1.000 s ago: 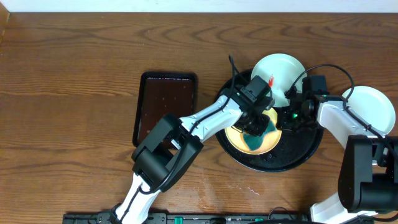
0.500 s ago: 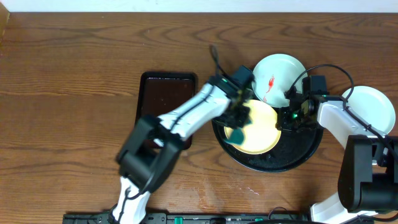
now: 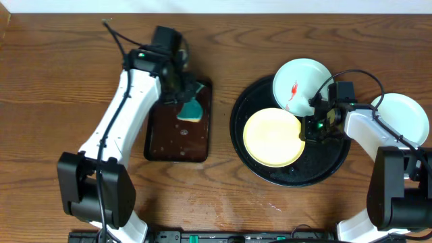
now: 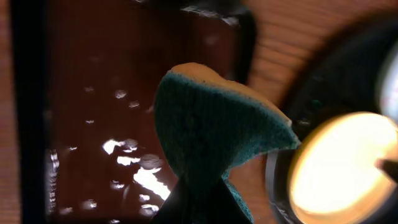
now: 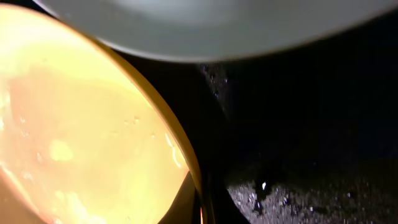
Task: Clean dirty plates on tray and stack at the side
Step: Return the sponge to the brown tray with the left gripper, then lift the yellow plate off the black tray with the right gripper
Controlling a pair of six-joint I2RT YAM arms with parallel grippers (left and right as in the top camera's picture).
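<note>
on the brown wood table (image 3: 67,67), my left claw (image 3: 187,100) pinches the sponge (image 3: 192,110) over the wet brown tray's (image 3: 169,142) far corner, maybe to dip it. my right claw (image 3: 309,128) pinches the yellow plate's (image 3: 272,137) edge, i think to keep it steady.

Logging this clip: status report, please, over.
Left end effector shut on sponge, over brown tray. Right end effector shut on yellow plate, on black tray. White plate red-marked.
</note>
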